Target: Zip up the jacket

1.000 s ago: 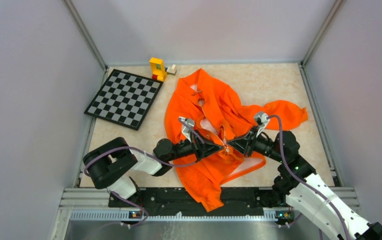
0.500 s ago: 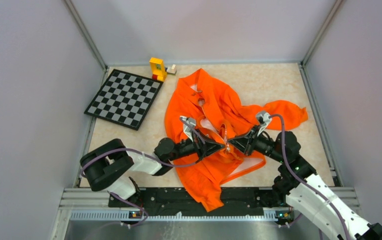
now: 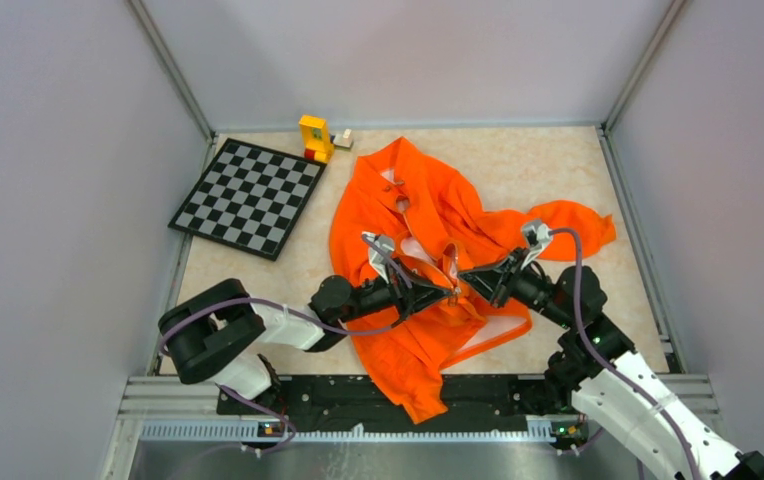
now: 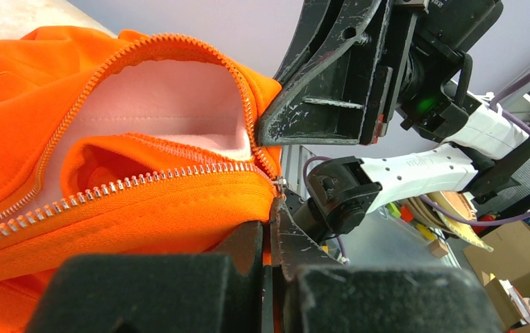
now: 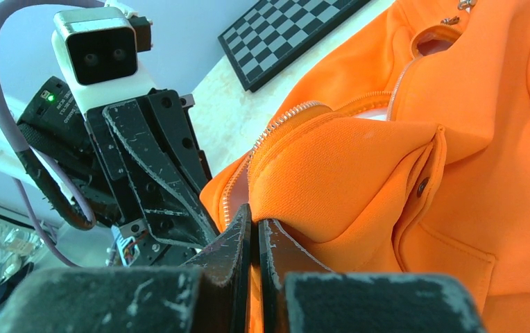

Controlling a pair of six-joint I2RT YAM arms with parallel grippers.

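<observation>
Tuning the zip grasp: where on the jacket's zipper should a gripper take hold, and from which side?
Probably at the small metal piece where the two tooth rows of the jacket meet, coming from that closed end, fingers flat to the fabric: the rows spread apart from there, showing pale lining. Left gripper and right gripper are shut on the jacket right beside it.

Left arm — white shells alternating with black joint housings. Right arm: same build, small grey lettering on one white shell. Lilac cables along both. Wrist camera: white box, two dark lenses. Fingers — black, angular, edges scuffed pale. Green indicator light.
</observation>
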